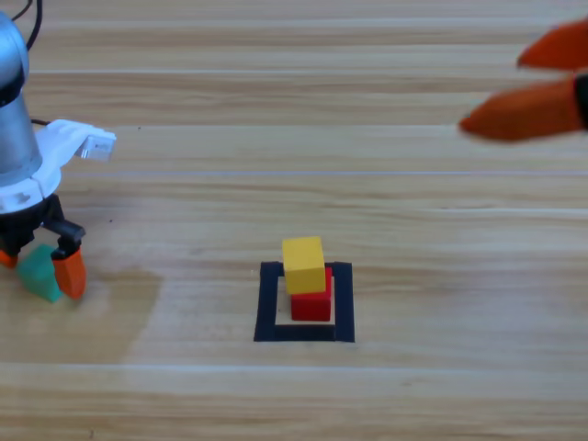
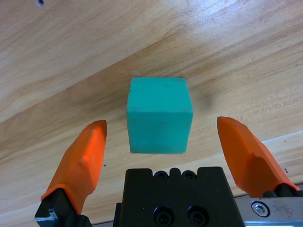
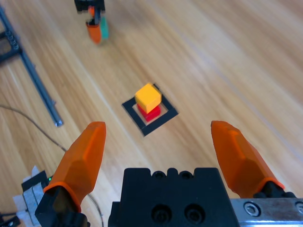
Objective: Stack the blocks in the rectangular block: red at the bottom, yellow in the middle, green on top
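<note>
Left gripper wide, straddling green; not yet touching. Cube looks light, rigid, matte: pinch opposite flat sides. Right gripper wide, waiting.

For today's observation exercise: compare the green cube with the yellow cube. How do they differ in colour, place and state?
The green cube is teal; the yellow cube is yellow. The green cube lies on bare table at the left, outside the tape square; the yellow cube sits on the red cube inside it. The green cube lies between the left gripper's open fingers, untouched; no gripper is near the yellow cube. Both look alike in size and shape.
</note>
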Controlling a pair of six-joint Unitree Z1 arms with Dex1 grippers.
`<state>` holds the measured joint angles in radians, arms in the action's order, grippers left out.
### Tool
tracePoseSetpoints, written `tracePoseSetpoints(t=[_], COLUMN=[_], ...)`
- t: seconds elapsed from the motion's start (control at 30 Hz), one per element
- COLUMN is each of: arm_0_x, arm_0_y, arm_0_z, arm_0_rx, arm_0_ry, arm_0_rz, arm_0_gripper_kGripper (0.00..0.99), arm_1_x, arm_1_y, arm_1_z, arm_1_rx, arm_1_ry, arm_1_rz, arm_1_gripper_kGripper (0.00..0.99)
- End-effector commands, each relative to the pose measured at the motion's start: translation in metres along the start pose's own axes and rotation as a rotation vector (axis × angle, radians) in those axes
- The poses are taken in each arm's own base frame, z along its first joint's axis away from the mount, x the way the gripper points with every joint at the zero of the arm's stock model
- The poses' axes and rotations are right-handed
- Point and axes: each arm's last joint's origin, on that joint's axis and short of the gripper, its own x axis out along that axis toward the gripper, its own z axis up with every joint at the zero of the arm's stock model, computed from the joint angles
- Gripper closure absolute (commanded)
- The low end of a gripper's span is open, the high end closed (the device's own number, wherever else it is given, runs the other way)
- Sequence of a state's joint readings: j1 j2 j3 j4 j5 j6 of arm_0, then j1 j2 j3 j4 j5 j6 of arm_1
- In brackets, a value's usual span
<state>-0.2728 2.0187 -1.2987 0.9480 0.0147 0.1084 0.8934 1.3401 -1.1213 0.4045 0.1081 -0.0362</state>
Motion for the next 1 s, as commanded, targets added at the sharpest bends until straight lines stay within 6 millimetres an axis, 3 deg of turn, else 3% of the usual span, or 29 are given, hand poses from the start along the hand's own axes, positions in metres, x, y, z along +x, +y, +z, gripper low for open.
tracePoseSetpoints(t=[0.03,0.2,0.4,0.57,0.67,0.7,0.87,1.0], arm_0_x=[0.019,0.021,0.019,0.016,0.011,0.009,-0.005,-0.044], arm_0_y=[-0.003,-0.003,-0.001,0.001,0.001,0.001,-0.003,-0.028], arm_0_z=[0.002,-0.001,-0.003,-0.006,-0.008,-0.010,-0.018,-0.021], arm_0_rx=[0.003,0.003,-0.005,-0.012,-0.015,-0.020,-0.041,-0.090], arm_0_ry=[0.040,0.023,0.011,-0.003,-0.023,-0.033,-0.130,-0.287], arm_0_rz=[-0.006,-0.006,-0.008,-0.010,-0.007,-0.006,-0.034,-0.091], arm_0_gripper_kGripper=[0.016,0.019,0.133,0.407,0.763,0.821,0.988,0.990], arm_1_x=[0.005,-0.002,-0.006,-0.006,-0.007,-0.007,-0.009,-0.009], arm_1_y=[-0.009,-0.007,-0.006,-0.006,-0.006,-0.006,-0.007,-0.007], arm_1_z=[-0.003,-0.004,-0.005,-0.005,-0.005,-0.005,-0.004,-0.005], arm_1_rx=[-0.014,-0.050,-0.053,-0.054,-0.061,-0.064,-0.066,-0.071], arm_1_ry=[0.120,0.146,0.149,0.156,0.160,0.161,0.168,0.172], arm_1_rz=[0.075,0.104,0.103,0.103,0.104,0.105,0.102,0.105], arm_1_gripper_kGripper=[0.013,0.011,0.011,0.011,0.011,0.011,0.011,0.011])
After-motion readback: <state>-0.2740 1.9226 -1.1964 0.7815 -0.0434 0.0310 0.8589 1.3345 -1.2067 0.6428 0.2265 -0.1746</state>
